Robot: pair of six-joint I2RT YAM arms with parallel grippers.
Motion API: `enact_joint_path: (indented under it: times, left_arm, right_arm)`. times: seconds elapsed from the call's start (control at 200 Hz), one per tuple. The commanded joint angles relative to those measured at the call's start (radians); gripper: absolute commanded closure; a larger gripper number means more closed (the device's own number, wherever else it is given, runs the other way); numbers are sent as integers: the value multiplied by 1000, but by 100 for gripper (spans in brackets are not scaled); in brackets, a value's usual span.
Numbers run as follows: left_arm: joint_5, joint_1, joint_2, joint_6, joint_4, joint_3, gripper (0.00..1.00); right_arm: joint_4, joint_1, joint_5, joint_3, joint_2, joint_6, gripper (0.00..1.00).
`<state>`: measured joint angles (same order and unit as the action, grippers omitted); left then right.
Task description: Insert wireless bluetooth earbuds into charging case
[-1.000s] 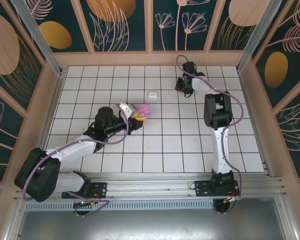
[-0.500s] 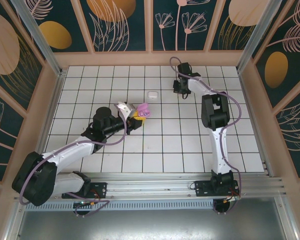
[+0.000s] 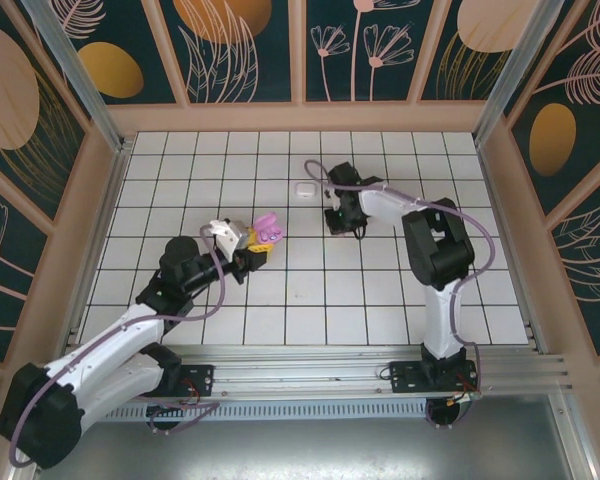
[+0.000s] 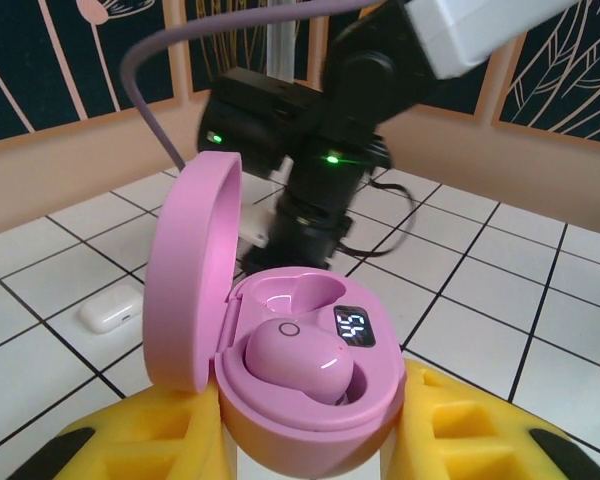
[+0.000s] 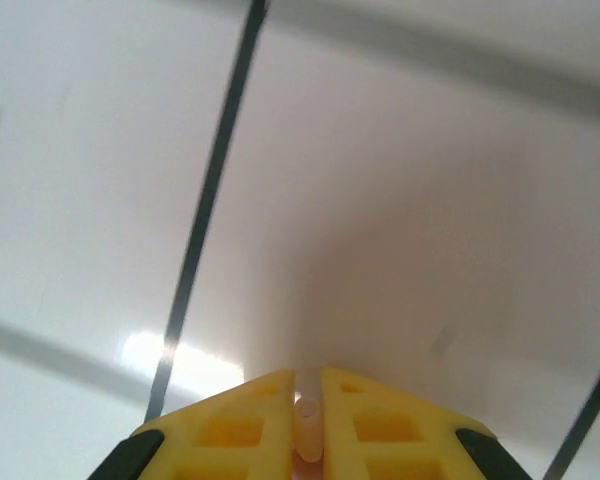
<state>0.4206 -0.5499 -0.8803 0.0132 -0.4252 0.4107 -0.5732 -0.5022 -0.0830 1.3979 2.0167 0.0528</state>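
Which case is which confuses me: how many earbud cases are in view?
2. A pink case, lid open, is held in the left gripper; a closed white case lies on the tiled table beyond it.

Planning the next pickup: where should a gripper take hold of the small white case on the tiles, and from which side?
Probably from straight above, closing across the narrow width of the white case, onto its two long sides. It lies flat and closed with bare tile around it, and its rounded, glossy ends look likelier to slip.
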Motion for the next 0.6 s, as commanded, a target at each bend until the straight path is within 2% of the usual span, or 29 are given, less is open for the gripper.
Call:
enact_joint_path:
  times: [0.0, 0.12, 0.225, 0.36, 0.596]
  left_arm:
    - [-32, -2, 60, 27, 35, -38, 77]
    - [-33, -2, 75, 26, 54, -38, 77]
    - [-32, -2, 62, 19, 66, -20, 77]
    - [-30, -2, 44, 16, 69, -1, 77]
    - [-34, -2, 44, -15, 91, 23, 77]
  right_arm:
    - [3, -68, -18, -120, -99, -37, 86]
    - [1, -118, 11, -224, -144, -35, 86]
    - [20, -127, 59, -276, -179, -6, 79]
    - [57, -140, 64, -298, -255, 61, 67]
    - [62, -140, 93, -320, -430, 218, 61]
